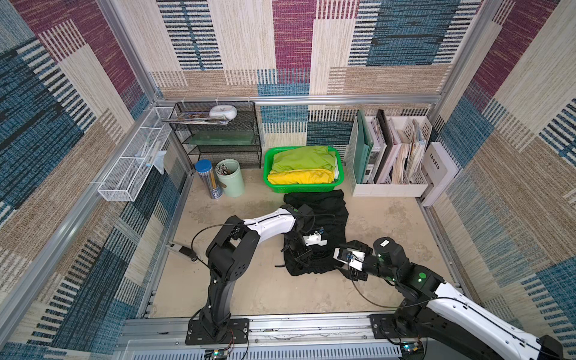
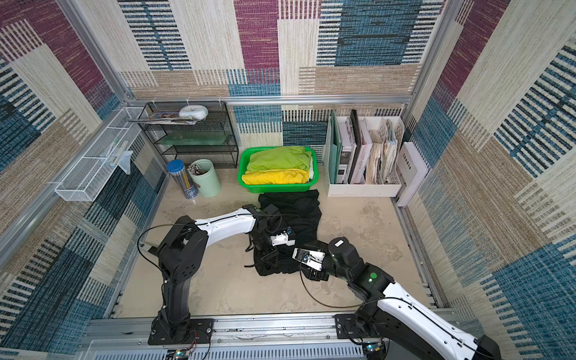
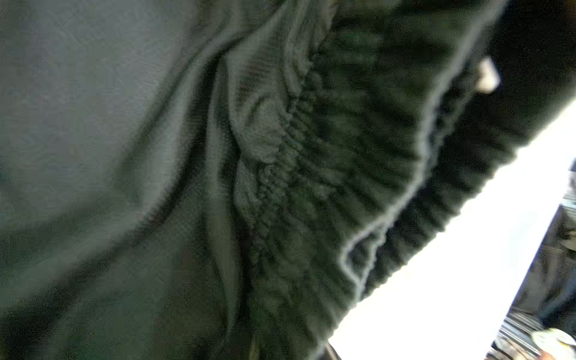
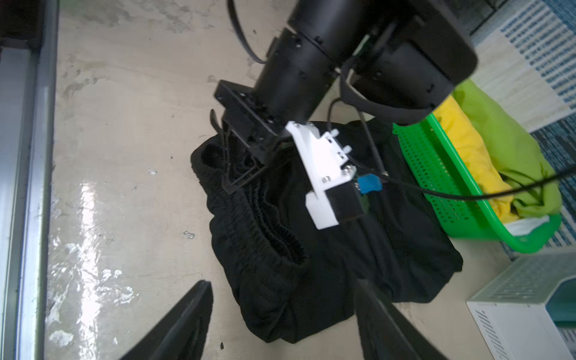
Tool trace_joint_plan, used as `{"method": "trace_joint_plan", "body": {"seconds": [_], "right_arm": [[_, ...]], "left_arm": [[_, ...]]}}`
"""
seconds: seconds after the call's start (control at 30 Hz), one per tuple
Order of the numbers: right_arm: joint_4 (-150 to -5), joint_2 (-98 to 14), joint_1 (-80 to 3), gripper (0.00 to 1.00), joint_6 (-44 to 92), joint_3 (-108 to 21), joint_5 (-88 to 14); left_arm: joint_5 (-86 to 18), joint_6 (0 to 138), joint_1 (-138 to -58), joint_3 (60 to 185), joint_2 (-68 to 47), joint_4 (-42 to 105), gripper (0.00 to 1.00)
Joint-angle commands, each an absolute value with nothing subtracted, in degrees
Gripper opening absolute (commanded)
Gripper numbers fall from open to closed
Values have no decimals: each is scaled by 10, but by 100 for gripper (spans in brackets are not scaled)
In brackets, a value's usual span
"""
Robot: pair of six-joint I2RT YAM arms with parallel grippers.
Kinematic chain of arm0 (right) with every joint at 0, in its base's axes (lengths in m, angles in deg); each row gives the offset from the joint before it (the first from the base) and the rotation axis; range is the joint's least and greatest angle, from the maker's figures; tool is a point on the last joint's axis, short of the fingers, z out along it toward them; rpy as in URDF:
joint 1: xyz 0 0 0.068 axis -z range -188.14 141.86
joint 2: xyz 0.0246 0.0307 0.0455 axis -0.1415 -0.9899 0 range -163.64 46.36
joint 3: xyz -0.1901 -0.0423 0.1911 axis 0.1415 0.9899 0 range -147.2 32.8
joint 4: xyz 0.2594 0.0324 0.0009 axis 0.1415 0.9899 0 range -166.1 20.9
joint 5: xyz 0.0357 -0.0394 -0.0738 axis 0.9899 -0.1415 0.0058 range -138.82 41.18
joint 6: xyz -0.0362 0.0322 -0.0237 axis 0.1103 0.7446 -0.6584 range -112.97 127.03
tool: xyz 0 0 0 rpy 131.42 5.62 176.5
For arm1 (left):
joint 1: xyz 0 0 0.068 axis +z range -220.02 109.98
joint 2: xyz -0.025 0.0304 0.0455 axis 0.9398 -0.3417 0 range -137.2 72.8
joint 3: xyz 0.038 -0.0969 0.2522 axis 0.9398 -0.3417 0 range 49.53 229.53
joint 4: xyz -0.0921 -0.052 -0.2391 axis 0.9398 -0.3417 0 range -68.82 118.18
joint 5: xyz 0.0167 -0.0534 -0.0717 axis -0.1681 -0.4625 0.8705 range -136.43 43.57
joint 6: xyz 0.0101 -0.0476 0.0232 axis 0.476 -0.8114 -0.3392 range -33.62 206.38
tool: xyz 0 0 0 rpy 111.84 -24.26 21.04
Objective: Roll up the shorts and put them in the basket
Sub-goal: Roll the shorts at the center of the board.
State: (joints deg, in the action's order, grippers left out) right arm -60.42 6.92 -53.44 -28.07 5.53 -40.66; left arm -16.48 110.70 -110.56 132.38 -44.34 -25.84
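A: How far has the rolling been taken?
B: Hardly begun, it would be judged. Only the waistband end of the shorts is bunched and slightly lifted. No tight roll is seen, and the leg end is laid flat.
A: Where are the shorts found?
B: In both top views they are spread on the table at the centre of the frame. The far hem is just below the green basket and the waistband is toward the lower edge.
A: And the end effectors?
B: The left end effector is pressed together on the gathered waistband, with a fold pinched. The right end effector is held spread by the near corner of the shorts. Nothing is gripped by it.
A: How is the fabric described?
B: Plain black, soft and finely meshed, with a ribbed elastic band. A thin cord is trailed out to the left. Nearly the whole length is left to be rolled.
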Motion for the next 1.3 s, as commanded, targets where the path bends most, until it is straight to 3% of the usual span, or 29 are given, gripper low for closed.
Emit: {"method": "trace_joint_plan", "body": {"seconds": [0.0,0.27,0.67,1.27], "right_arm": [[-612,53,-565,79,-342,61,-421],[-668,-37,-592,81,-384,85,-427],[-769,-143,-586,83,-484,103,-535],[-810,-294,-506,73,-539,57,-443]], "left_arm": [[-158,1126,-1093,1339,-459,-286,0],[-171,1153,-1082,1439,-526,-371,0],[-156,1192,-1072,1488,-569,-407,0],[-151,1204,-1058,1511,-603,-416,0]]}}
